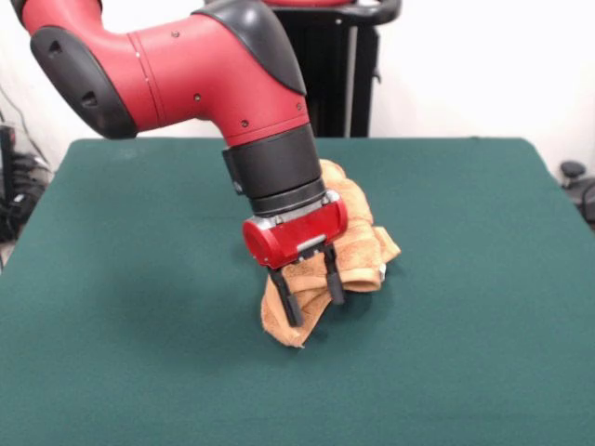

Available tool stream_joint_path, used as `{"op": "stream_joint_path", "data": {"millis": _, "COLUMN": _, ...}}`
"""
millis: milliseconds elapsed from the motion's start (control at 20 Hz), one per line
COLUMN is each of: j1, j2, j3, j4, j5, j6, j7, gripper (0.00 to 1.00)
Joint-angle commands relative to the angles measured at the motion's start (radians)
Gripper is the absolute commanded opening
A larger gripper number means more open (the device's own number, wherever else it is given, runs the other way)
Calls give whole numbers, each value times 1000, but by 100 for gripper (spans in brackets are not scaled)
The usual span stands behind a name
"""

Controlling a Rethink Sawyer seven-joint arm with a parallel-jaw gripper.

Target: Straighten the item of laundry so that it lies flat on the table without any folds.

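Note:
The orange-tan towel lies bunched in a crumpled heap with several folds near the middle of the dark green table. One corner of it points toward the table's front edge. A small white patch, maybe its tag, shows at its right edge. My gripper hangs from the red arm over the near part of the heap. Its two black fingers stand apart, with towel cloth showing between and behind them. I cannot tell whether the fingertips touch the cloth. The arm hides part of the towel.
The red and black arm reaches in from the upper left over the table's far half. The black pedestal stands behind the far edge. Dark equipment sits off the table at both sides.

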Motion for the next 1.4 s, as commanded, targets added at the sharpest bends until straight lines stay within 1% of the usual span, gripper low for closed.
{"op": "stream_joint_path", "data": {"millis": 50, "j1": 65, "j2": -51, "j3": -115, "j4": -18, "j5": -79, "j6": 105, "j7": -244, "gripper": 100}}
{"op": "stream_joint_path", "data": {"millis": 650, "j1": 104, "j2": -94, "j3": -152, "j4": -12, "j5": -99, "j6": 70, "j7": -184, "gripper": 100}}
{"op": "stream_joint_path", "data": {"millis": 1100, "j1": 112, "j2": -88, "j3": -166, "j4": -14, "j5": -88, "j6": 63, "j7": -185, "gripper": 100}}
{"op": "stream_joint_path", "data": {"millis": 1400, "j1": 105, "j2": -59, "j3": -163, "j4": -18, "j5": -72, "j6": 80, "j7": -216, "gripper": 100}}
